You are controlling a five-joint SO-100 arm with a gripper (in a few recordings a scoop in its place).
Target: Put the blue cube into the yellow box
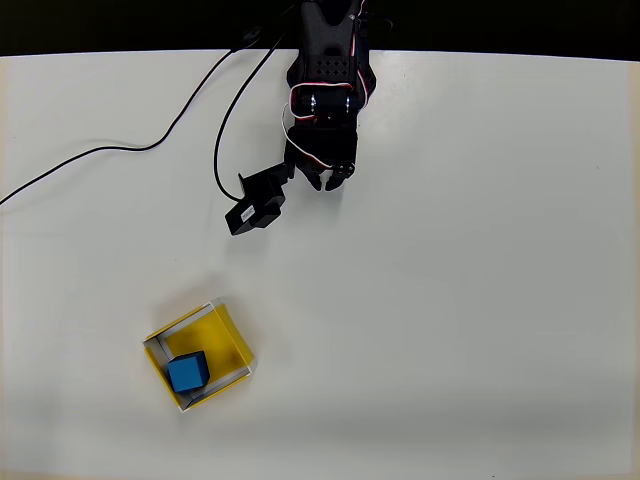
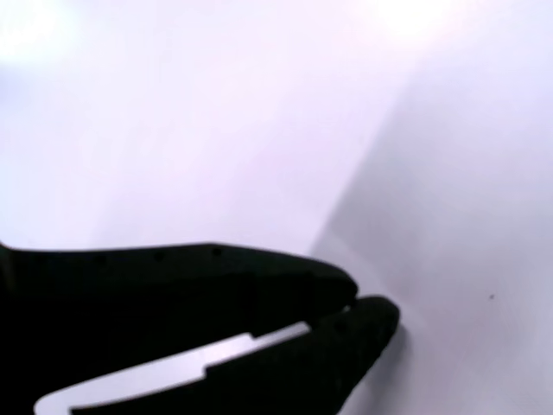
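The blue cube (image 1: 187,372) sits inside the yellow box (image 1: 232,338), against its lower-left wall, at the lower left of the white table in the overhead view. My black gripper (image 1: 325,183) is far from it, up near the arm's base at the top centre, pulled back and holding nothing. In the wrist view the gripper (image 2: 367,303) shows two dark fingers whose tips meet, with bare white table behind them. The gripper is shut and empty.
A black cable (image 1: 150,140) trails from the arm across the upper left of the table. The wrist camera housing (image 1: 255,205) juts out to the left of the gripper. The table's far edge (image 1: 500,55) runs along the top.
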